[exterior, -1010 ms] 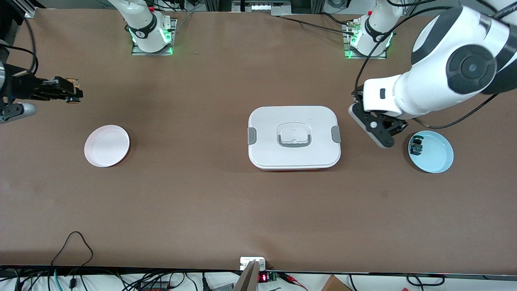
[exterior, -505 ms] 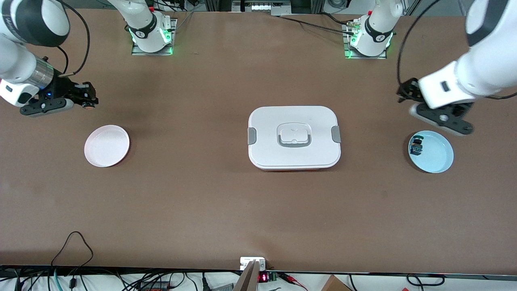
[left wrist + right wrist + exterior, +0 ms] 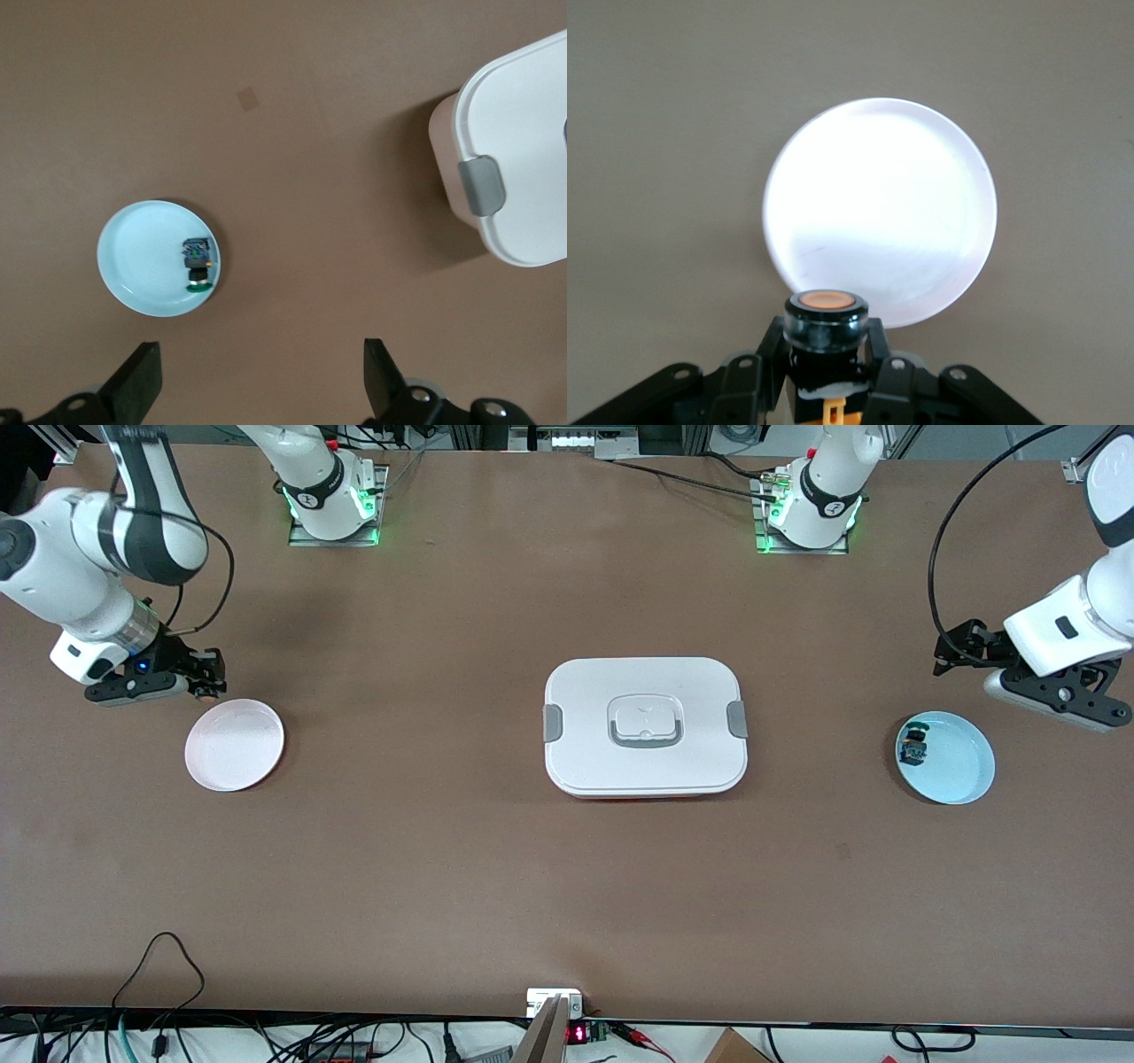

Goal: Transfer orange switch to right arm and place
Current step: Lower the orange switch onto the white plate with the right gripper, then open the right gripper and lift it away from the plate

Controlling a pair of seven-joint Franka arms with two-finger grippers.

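The orange switch (image 3: 207, 693) (image 3: 826, 320), black with an orange face, is clamped in my right gripper (image 3: 205, 683) (image 3: 826, 343). That all-black gripper hangs well above the table beside the white plate (image 3: 235, 744) (image 3: 880, 208), at the plate's edge farther from the front camera. My left gripper (image 3: 1056, 694) (image 3: 257, 376) stands open with nothing in it, up over the table beside the pale blue plate (image 3: 959, 763) (image 3: 142, 266) at the left arm's end.
A tiny black-and-teal component (image 3: 912, 747) (image 3: 198, 264) lies in the blue plate near its rim. A white lidded box with grey clips (image 3: 645, 726) (image 3: 523, 159) stands in the middle of the table.
My right arm swung in from the table's end and carried the switch down toward the white plate's edge. My left gripper drew away from the box, past the blue plate.
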